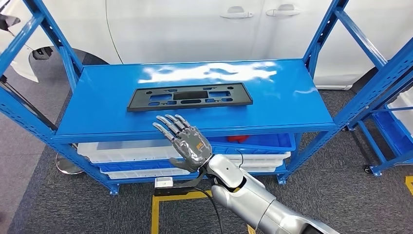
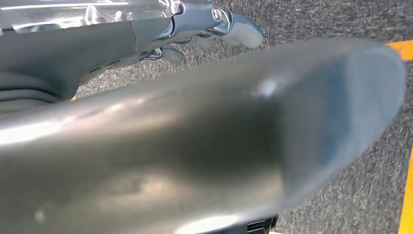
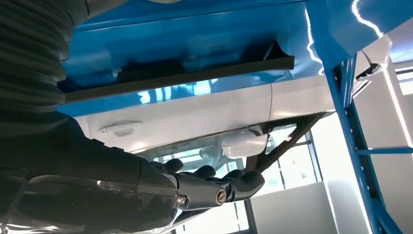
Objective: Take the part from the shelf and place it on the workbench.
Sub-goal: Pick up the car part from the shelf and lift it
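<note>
Right now we judge the reach toward the part to be in hand: the flat black rectangular plastic panel with cut-out slots lies on the glossy blue metal shelf in the middle of the frame, untouched. Our right hand hovers just below it, near the shelf's front edge, fingers spread wide and straight, holding nothing. Next we would need to carry the hand forward over the panel and close on its near edge. Our left hand hangs over grey carpet, fingers apart, holding nothing that we can see
</note>
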Action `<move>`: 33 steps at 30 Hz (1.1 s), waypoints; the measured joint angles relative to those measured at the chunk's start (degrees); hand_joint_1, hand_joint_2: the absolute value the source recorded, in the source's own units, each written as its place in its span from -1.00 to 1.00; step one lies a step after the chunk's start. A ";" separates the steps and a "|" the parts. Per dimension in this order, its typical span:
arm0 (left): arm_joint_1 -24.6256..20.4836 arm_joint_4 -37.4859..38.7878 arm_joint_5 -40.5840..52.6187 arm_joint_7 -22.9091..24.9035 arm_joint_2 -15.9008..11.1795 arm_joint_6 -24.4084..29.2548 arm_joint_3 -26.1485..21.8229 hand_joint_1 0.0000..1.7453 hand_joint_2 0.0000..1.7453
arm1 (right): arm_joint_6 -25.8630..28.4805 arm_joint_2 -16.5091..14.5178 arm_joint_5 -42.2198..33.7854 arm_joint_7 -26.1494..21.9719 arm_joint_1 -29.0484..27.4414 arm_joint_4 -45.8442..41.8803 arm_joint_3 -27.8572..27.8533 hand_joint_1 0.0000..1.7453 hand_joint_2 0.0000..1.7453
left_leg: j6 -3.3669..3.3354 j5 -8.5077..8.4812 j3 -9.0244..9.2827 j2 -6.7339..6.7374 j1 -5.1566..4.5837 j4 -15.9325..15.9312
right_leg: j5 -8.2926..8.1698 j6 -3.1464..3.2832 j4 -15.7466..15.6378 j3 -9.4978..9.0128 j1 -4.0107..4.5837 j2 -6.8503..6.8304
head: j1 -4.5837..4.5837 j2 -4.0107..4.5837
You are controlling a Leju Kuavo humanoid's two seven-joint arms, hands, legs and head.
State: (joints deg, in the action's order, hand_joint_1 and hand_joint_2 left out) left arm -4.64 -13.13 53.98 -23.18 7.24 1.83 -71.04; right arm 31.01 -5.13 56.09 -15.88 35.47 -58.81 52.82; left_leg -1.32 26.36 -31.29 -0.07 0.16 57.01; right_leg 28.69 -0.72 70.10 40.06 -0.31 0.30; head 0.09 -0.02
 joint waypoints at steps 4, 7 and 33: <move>-0.22 0.09 0.02 0.28 0.13 0.03 0.00 -1.00 -1.00 | -0.13 -0.87 -0.50 0.73 1.21 1.98 0.20 -1.00 1.00 | 0.78 1.36 1.37 -0.01 -0.23 -0.03 | -5.42 1.27 -11.87 -4.64 0.68 -0.25 | 0.33 0.01; -0.40 0.10 0.05 0.35 0.08 0.03 0.01 -1.00 -1.00 | -0.03 -1.22 -0.92 0.96 1.88 3.25 0.17 -1.00 1.00 | 1.79 1.90 1.62 0.13 -0.08 -0.25 | -4.88 1.74 -12.77 -5.15 0.73 -0.07 | 0.38 0.00; 0.33 0.13 1.03 6.57 -0.26 2.15 0.02 -1.00 -1.00 | 0.38 -3.92 -1.67 0.55 3.10 8.36 0.03 -1.00 1.00 | 0.52 -0.26 -0.30 -0.21 0.19 0.14 | -4.07 0.48 -7.86 -3.04 0.25 -0.02 | 0.61 0.01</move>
State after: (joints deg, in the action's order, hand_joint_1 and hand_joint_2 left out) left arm -4.31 -13.00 55.01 -16.60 6.98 3.98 -71.02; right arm 31.39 -9.05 54.42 -15.34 38.57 -50.45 52.85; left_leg -0.80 26.10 -31.59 -0.28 0.35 57.15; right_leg 24.61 -0.23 62.23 37.02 -0.06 0.29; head 0.69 -0.01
